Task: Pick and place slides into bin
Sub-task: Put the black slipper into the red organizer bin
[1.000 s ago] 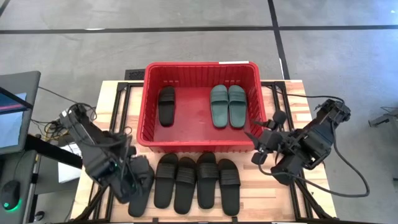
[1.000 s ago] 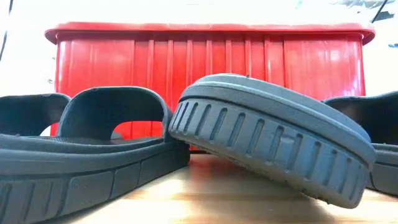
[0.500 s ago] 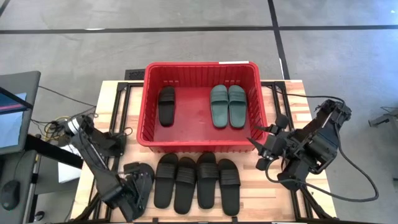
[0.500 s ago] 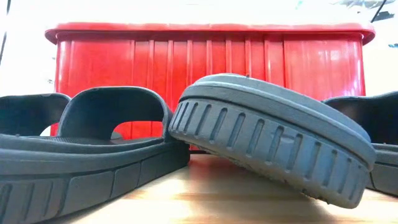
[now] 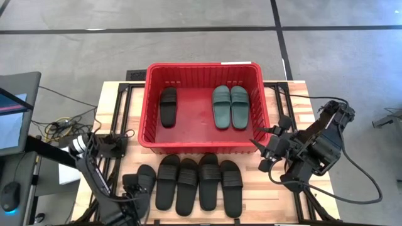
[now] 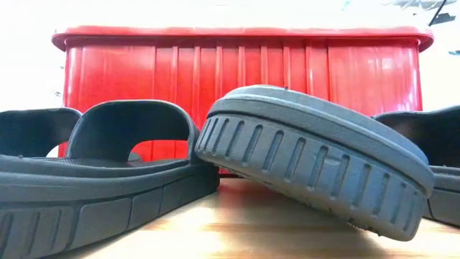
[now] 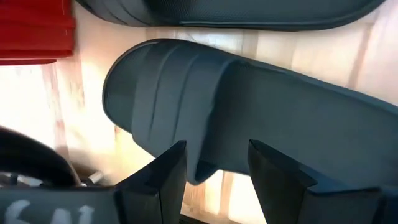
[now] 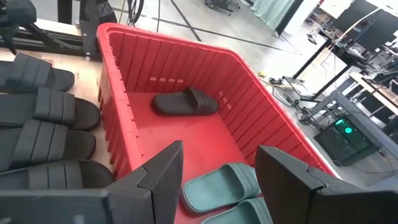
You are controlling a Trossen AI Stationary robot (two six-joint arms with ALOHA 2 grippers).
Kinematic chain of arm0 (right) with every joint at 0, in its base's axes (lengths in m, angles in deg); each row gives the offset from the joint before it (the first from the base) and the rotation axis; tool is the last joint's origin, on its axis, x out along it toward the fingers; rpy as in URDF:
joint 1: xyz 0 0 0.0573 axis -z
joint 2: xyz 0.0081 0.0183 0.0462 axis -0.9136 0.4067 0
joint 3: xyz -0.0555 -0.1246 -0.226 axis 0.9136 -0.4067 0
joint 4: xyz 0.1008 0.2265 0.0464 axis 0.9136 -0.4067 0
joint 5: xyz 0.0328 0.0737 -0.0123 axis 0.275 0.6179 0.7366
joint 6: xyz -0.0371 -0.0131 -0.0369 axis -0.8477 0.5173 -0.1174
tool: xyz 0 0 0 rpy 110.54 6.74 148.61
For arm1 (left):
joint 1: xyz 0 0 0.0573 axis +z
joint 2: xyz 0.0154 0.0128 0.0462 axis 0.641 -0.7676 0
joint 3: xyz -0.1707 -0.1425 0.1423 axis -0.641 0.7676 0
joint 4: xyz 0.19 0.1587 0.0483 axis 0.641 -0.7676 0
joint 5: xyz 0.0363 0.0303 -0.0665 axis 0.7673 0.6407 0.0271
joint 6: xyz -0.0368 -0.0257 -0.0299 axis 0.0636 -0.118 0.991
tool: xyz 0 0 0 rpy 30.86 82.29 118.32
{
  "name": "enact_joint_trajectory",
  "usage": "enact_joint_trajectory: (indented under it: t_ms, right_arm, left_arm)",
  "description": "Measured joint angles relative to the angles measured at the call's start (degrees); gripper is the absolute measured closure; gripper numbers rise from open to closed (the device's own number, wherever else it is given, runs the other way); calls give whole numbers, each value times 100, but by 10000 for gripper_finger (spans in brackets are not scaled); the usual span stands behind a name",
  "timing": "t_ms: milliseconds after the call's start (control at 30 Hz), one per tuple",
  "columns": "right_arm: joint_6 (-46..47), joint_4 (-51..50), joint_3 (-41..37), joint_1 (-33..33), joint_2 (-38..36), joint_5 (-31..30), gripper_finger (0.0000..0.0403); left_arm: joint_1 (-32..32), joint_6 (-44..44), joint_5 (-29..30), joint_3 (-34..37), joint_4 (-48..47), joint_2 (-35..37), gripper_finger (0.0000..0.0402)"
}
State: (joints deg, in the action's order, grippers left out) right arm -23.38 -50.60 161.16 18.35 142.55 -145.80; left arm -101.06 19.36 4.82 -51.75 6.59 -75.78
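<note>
The red bin (image 5: 201, 65) stands at the table's middle far side and holds one black slide (image 5: 168, 105) and two teal slides (image 5: 230, 107). Several black slides (image 5: 198, 182) lie in a row on the table in front of it. In the low view one slide (image 6: 316, 165) is tilted and leans on its neighbour (image 6: 108, 165). My left gripper (image 5: 135, 199) is open over the leftmost black slide (image 5: 144, 177), near the table's front edge. In the left wrist view its fingers (image 7: 214, 149) straddle that slide's side just behind the strap (image 7: 180, 87). My right gripper (image 5: 260, 150) is open and empty, right of the bin. My left gripper stands open over the leftmost slide's side edge (image 7: 202, 171); I cannot tell whether its fingers touch it. The slide lies flat on the table.
Black frame rails (image 5: 122, 110) run along the table's left and right sides beside the bin. Cables (image 5: 63, 125) hang off the table's left edge. Bare wood (image 5: 264, 194) shows right of the slide row.
My left gripper has drawn back toward the table's near edge along the leftmost slide, uncovering its strap end. The slides have stayed where they were.
</note>
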Motion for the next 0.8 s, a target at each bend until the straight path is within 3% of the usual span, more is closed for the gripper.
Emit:
enact_joint_trajectory:
  t_ms: [600,700,800]
  right_arm:
    - [9,28,0,0,0,0,217]
    - [9,31,0,0,0,2,217]
    - [9,31,0,2,0,1,217]
  left_arm:
    - [29,121,335,55,-266,-697,247]
    - [87,175,325,55,-276,-708,274]
    - [146,255,298,19,-350,-706,335]
